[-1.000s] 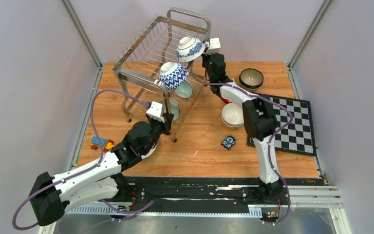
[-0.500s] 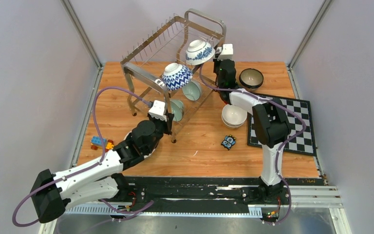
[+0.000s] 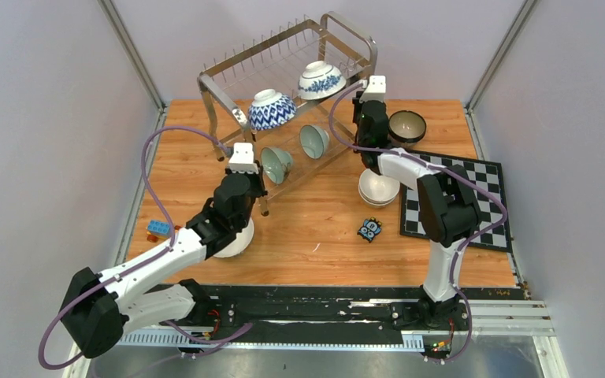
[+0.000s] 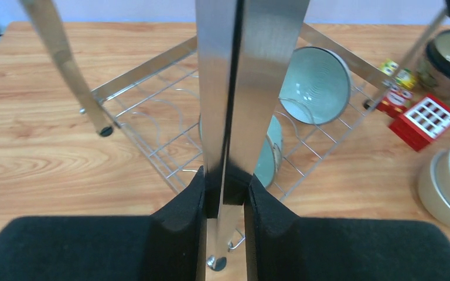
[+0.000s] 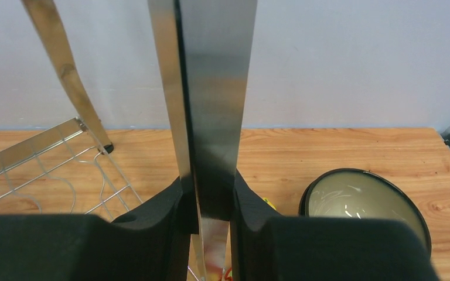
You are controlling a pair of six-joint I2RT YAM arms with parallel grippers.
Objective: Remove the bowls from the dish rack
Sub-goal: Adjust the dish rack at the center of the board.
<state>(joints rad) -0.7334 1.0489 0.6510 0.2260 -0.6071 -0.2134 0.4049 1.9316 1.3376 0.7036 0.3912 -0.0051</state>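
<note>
rack (image 4: 252, 88) holding four bowls (image 3: 272, 109), two blue, two green, near far table (image 3: 323, 228) edge. left gripper (image 4: 225, 190), right gripper (image 5: 207, 199) each clamping rack leg.

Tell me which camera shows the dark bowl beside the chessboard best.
Top external: the dark bowl shows whole, nothing covering it. Right wrist shows it near but partly behind the right gripper; left wrist catches only a part at its frame's right edge.
</note>
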